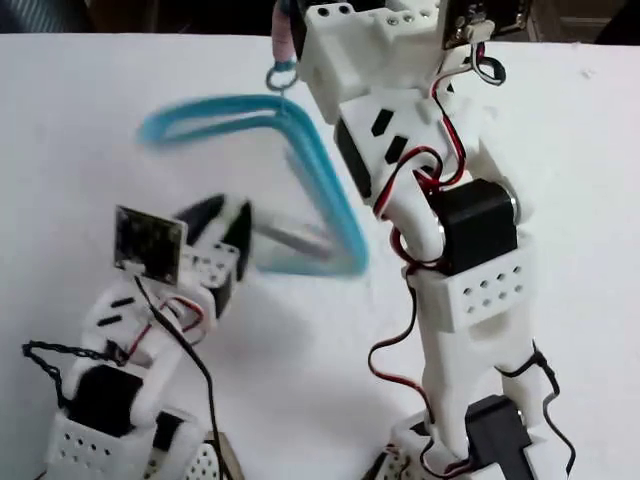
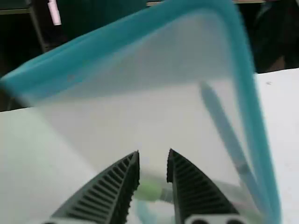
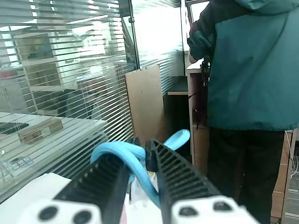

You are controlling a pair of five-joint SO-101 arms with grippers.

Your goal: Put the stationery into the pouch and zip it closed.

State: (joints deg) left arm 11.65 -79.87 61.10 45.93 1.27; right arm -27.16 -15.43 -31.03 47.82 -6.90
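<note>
Hanging above the white table point(image 1: 570, 150) between the two arms, the pouch point(image 1: 318, 172) is a see-through bag with a light blue rim, held up off the surface and tilted so that it forms a rough triangle in the high view. The left claw point(image 2: 153, 158) sits at the pouch's lower edge on the near side of the table, its two ribbed jaws standing apart just short of the clear wall of the bag. A small green item point(image 2: 150, 190) lies just at the jaw tips, seemingly inside the bag, though what it is cannot be told. A light blue pen point(image 2: 224, 126) rests inside the pouch along the rim, running slantwise down one side. The right claw point(image 3: 142, 149) is at the far end of the table, raised high, with its jaws closed on the pouch's blue strap, which loops out past the tips. A small metal ring point(image 1: 282, 73) dangles beside the upper corner of the pouch, close to that claw.
</note>
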